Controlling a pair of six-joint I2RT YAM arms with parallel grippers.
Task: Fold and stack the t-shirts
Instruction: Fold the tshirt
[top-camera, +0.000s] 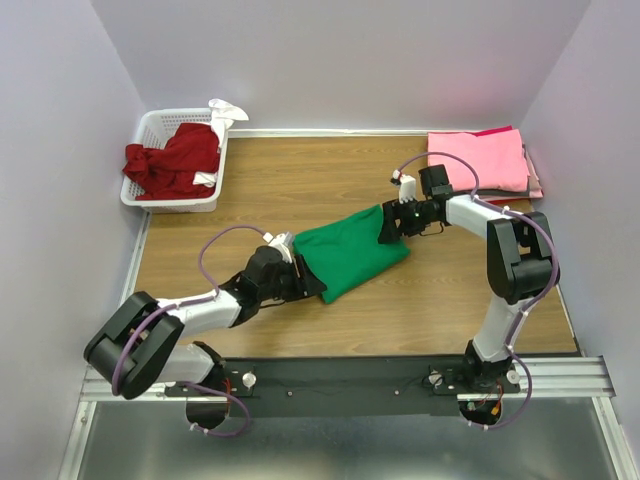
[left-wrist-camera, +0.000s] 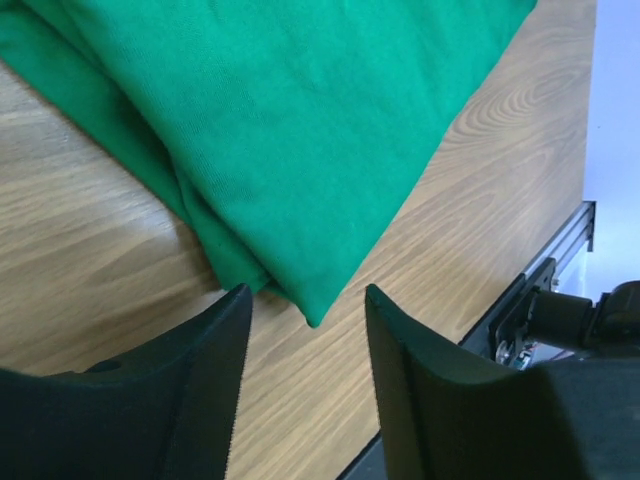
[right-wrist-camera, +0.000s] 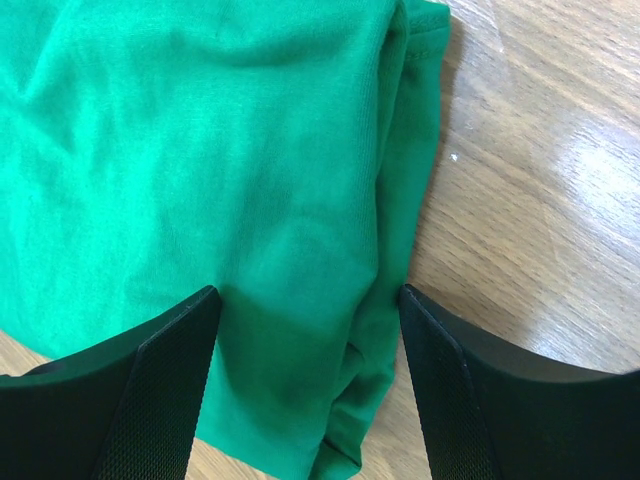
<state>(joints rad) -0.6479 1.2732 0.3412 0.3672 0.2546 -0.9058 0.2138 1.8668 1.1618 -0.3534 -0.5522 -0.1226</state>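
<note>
A bright green t-shirt (top-camera: 352, 254) lies folded on the wooden table between both arms. My left gripper (top-camera: 300, 278) is open just short of its near-left corner; in the left wrist view that corner (left-wrist-camera: 313, 318) points into the gap between the fingers (left-wrist-camera: 205, 370) without touching them. My right gripper (top-camera: 392, 226) is open over the shirt's far-right end; in the right wrist view the green cloth (right-wrist-camera: 290, 300) lies between the open fingers (right-wrist-camera: 170, 380). A stack of pink t-shirts (top-camera: 480, 160) lies at the back right. A dark red t-shirt (top-camera: 175, 160) sits in the basket.
A white slotted plastic basket (top-camera: 180, 198) stands at the back left, with a white cloth (top-camera: 226, 110) hanging over its far rim. The black mounting rail (top-camera: 350, 385) runs along the table's near edge. Walls close in the left, back and right.
</note>
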